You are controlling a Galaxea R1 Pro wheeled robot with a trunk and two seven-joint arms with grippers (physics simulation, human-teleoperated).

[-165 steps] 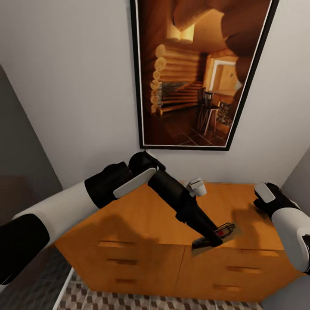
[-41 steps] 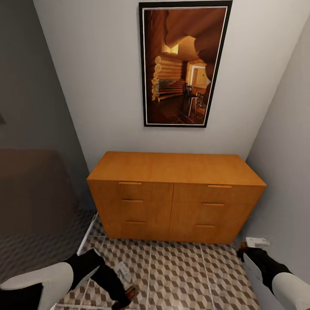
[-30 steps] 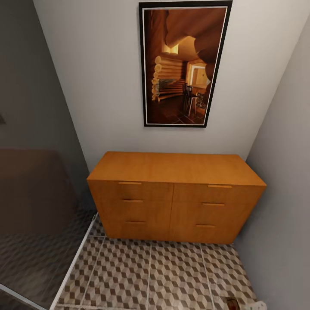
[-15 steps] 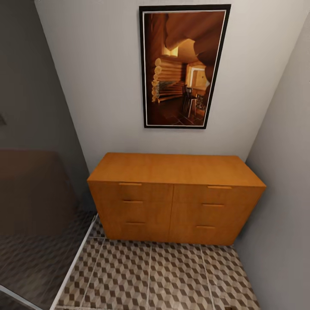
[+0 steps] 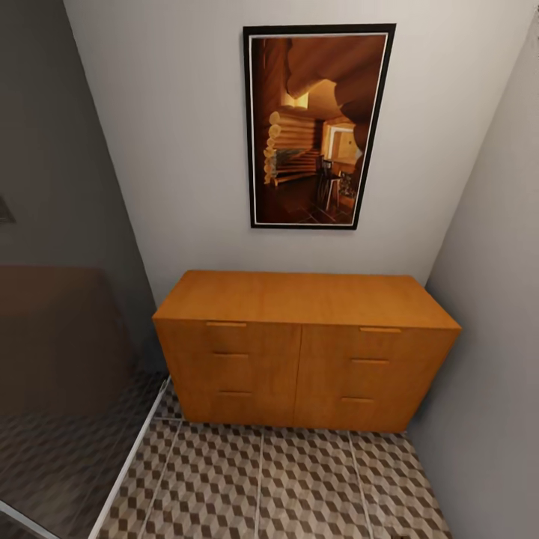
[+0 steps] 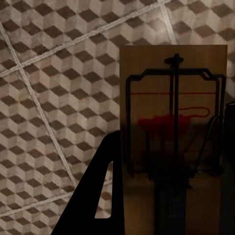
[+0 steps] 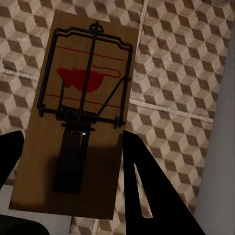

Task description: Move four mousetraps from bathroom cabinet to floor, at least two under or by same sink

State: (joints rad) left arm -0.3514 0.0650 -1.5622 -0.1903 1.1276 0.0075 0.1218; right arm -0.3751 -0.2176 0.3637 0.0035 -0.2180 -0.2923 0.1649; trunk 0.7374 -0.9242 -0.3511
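The left gripper (image 6: 161,205) grips one mousetrap (image 6: 174,132); the right gripper (image 7: 73,196) grips another mousetrap (image 7: 81,122), both well above the bathroom floor (image 5: 299,486). Both arms have dropped from the head view, with both traps still being carried. The cabinet (image 5: 303,348) at 12 o'clock leaves open tile.

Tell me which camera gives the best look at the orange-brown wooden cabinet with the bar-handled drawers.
The head view: the orange-brown wooden cabinet shows whole, flat top bare, drawers shut, beneath a framed picture. Both wrist views look down at the cube-patterned floor tiles, each with a tan wooden mousetrap in front.
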